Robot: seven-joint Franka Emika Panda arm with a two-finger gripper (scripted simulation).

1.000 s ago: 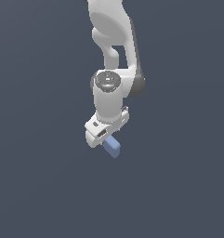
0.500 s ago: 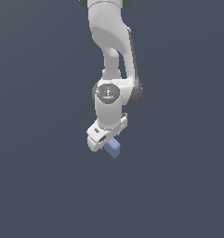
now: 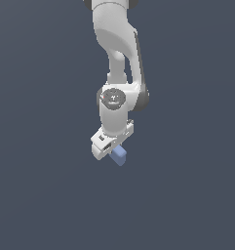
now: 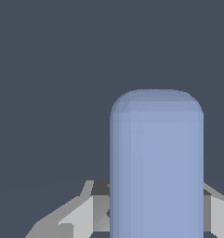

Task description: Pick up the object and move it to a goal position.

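Periwinkle-blue block (image 3: 120,155) sat pinched in the end effector (image 3: 110,148), protruding beyond the fingers (image 4: 81,216), apparently gripped so it could be carried toward the goal

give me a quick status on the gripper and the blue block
Gripper shut on the blue block. Block sticks out below the fingers, large in the wrist view. Nothing seen in the way.

A bare simulated scene — flat slate-grey backdrop (image 3: 36,195), no furnishings to mark any real room.
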